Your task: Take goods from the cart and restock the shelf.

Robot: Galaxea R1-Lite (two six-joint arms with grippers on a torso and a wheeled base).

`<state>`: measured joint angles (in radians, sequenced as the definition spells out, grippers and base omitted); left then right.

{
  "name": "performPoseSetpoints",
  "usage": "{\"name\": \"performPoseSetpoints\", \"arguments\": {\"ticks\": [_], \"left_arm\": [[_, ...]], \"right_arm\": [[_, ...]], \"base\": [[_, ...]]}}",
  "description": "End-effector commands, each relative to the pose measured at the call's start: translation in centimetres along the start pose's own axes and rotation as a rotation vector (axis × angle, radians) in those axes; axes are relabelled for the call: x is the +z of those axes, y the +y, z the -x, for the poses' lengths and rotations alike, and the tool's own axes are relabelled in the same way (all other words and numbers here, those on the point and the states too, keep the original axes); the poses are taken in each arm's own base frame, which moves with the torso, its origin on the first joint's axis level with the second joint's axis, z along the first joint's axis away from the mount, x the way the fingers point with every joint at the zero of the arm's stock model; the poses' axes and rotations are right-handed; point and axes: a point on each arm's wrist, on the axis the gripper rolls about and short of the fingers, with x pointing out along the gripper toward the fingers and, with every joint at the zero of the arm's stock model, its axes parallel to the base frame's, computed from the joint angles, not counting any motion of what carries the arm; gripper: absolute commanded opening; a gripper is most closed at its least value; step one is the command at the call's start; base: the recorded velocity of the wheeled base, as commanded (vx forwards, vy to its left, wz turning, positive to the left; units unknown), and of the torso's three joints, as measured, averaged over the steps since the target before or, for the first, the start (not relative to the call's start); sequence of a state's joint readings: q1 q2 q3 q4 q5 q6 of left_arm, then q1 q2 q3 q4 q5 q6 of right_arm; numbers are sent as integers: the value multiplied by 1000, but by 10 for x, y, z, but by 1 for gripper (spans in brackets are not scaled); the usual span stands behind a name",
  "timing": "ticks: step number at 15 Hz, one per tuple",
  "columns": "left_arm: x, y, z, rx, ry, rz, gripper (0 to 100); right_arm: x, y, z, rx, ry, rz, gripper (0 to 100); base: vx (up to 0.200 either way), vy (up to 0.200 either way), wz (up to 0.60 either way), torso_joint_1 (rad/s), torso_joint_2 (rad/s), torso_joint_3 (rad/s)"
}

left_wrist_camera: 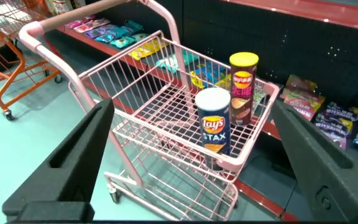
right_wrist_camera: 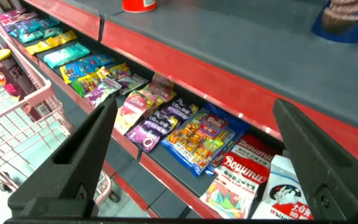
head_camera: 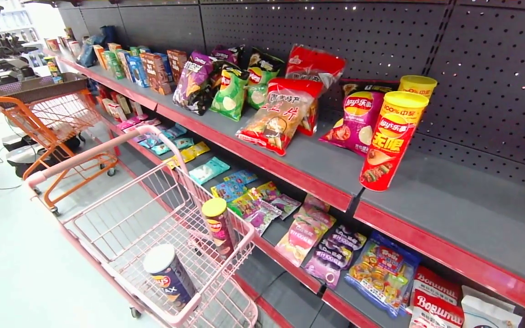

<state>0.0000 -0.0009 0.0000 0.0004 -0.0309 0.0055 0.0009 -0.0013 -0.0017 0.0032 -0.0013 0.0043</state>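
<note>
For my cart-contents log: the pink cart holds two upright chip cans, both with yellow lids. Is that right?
Not quite. The pink cart holds two upright chip cans, but only one lid is yellow. There is a yellow-lidded can and a white-lidded can. The left wrist view shows both lids plainly.

Matte black on left gripper [left_wrist_camera: 191,109] and right gripper [right_wrist_camera: 192,107] alike: broad, angular wedge fingers [left_wrist_camera: 73,163] tapering to blunt tips, each with a shallow recessed slot.

Two cans [head_camera: 170,275] stand in the cart [head_camera: 89,154], left of the shelf [head_camera: 449,200].
</note>
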Motion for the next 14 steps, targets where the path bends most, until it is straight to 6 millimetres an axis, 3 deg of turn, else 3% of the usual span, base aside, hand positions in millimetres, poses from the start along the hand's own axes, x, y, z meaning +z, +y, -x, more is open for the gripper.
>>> {"name": "performPoseSetpoints", "arguments": {"ticks": [1, 7, 14], "left_arm": [[0, 0, 0, 0, 0, -1, 100], [0, 0, 0, 0, 0, -1, 100], [0, 0, 0, 0, 0, -1, 100]], "right_arm": [[0, 0, 0, 0, 1, 0, 100], [0, 0, 0, 0, 1, 0, 100], [0, 0, 0, 0, 1, 0, 100]], "base": [[0, 0, 0, -149, 359, 222], [0, 0, 0, -149, 393, 236], [0, 0, 0, -186, 540, 347]]}}
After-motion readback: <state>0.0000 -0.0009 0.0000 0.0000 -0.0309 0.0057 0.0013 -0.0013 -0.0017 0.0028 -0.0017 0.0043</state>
